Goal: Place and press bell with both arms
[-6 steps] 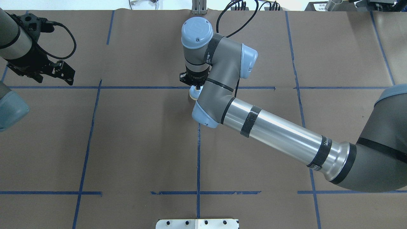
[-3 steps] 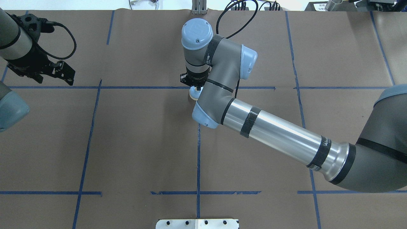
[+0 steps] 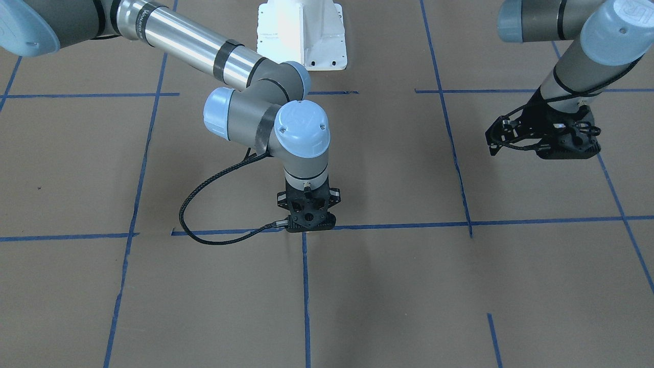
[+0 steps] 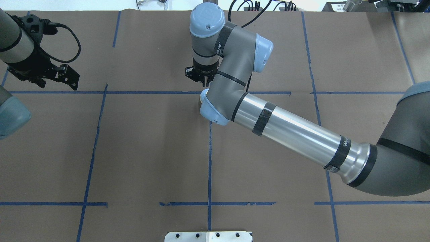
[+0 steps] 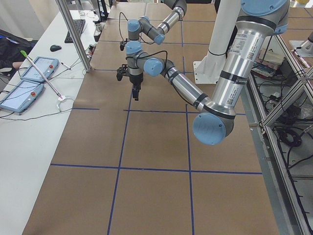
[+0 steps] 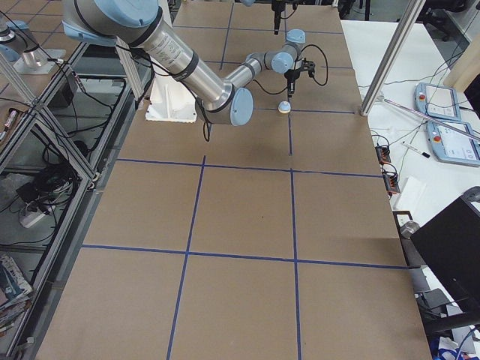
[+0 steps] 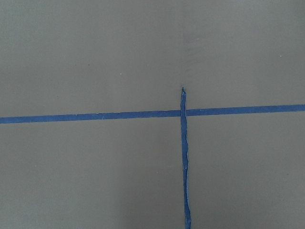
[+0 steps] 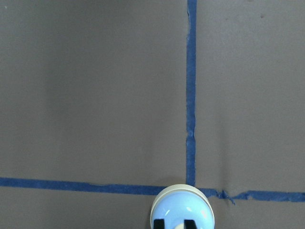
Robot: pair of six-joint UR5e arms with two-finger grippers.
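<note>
The light-blue bell (image 8: 183,210) stands on the brown table at a crossing of blue tape lines; it also shows in the exterior right view (image 6: 284,108) and as a sliver in the overhead view (image 4: 202,96). My right gripper (image 8: 175,224) hangs straight above it, clear of it, its two black fingertips (image 8: 159,224) close together over the cream button. It holds nothing. In the front view it (image 3: 309,227) hides the bell. My left gripper (image 4: 70,79) hovers far off at the table's back left, spread wide and empty; no fingertips show in its wrist view.
The white pedestal base (image 3: 301,33) stands behind the right arm. A black cable (image 3: 204,225) loops down beside the right gripper. The right forearm (image 4: 295,141) crosses the table's middle. A metal plate (image 4: 208,236) sits at the near edge. Teach pendants (image 5: 29,73) lie on the side desk.
My right wrist and gripper have risen off the bell, which stays on the tape crossing. The left arm has not moved.
</note>
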